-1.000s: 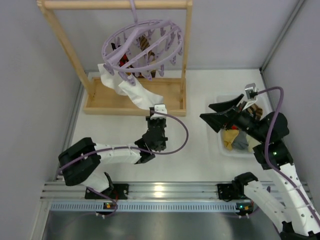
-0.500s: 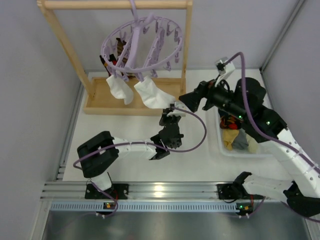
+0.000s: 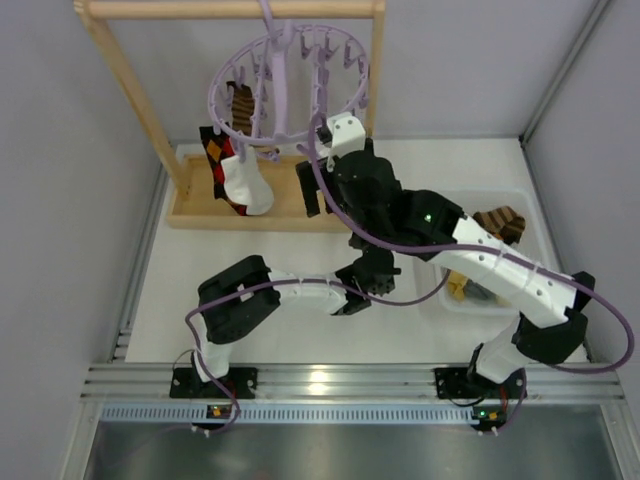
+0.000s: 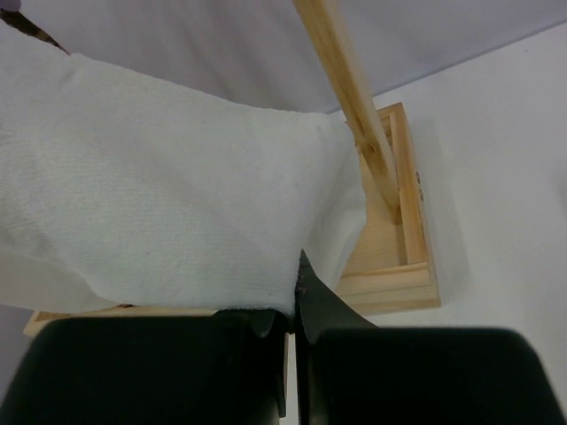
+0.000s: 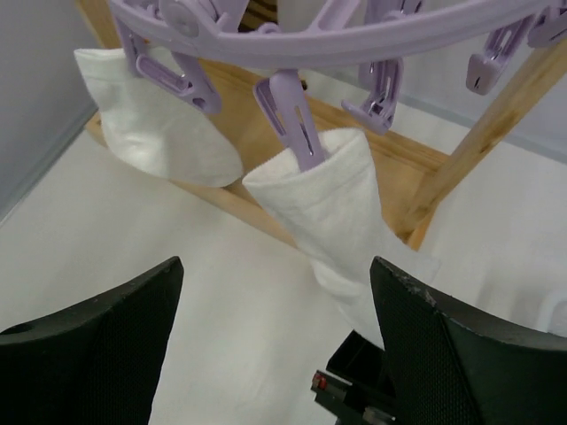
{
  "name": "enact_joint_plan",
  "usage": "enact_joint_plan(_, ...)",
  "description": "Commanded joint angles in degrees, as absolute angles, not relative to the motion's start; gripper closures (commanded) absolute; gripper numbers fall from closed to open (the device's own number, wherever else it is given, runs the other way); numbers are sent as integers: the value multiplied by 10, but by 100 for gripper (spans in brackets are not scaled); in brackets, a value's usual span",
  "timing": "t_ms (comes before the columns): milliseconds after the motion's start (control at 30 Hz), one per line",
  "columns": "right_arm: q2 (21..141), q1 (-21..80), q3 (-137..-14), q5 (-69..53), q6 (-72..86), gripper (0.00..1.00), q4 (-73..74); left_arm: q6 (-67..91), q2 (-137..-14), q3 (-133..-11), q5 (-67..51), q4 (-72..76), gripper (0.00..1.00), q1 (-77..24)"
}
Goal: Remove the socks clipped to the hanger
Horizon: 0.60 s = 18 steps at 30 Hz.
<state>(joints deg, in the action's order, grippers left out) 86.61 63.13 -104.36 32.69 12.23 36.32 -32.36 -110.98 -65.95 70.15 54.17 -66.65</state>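
The lilac hanger (image 3: pixel 290 75) hangs from the wooden rack. A black argyle sock (image 3: pixel 214 152), a brown striped sock (image 3: pixel 241 101) and a white sock (image 3: pixel 246 186) hang at its left. In the right wrist view a second white sock (image 5: pixel 341 208) hangs from a lilac peg (image 5: pixel 292 119) of the hanger (image 5: pixel 310 35), beside the first white sock (image 5: pixel 159 124). My left gripper (image 4: pixel 297 305) is shut on this second sock's toe (image 4: pixel 177 204) and shows below it (image 5: pixel 368 390). My right gripper (image 5: pixel 275 345) is open just under the hanger, facing the sock; in the top view it (image 3: pixel 312 190) covers the sock.
The wooden rack's post (image 4: pixel 350 97) and tray base (image 4: pixel 390 257) stand right behind the held sock. A clear bin (image 3: pixel 437 285) at the right holds several removed socks, a brown striped one (image 3: pixel 500 220) among them. The right arm lies over the left wrist (image 3: pixel 368 283).
My right arm has swung from over the bin leftwards to the hanger. My left gripper has moved right with the white sock's toe. The hanger has turned and swung back.
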Motion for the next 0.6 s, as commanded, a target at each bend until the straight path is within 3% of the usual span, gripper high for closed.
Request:
enact_joint_plan(0, 901, 650, -1114, 447, 73, 18, 386, -367, -1116, -699, 694, 555, 100, -679)
enact_joint_plan(233, 1009, 659, -1219, 526, -16, 24, 385, -383, -1118, -717, 693, 555, 100, -691)
enact_joint_plan(567, 1074, 658, -1221, 619, -165, 28, 228, -383, -1113, -719, 694, 555, 100, -700)
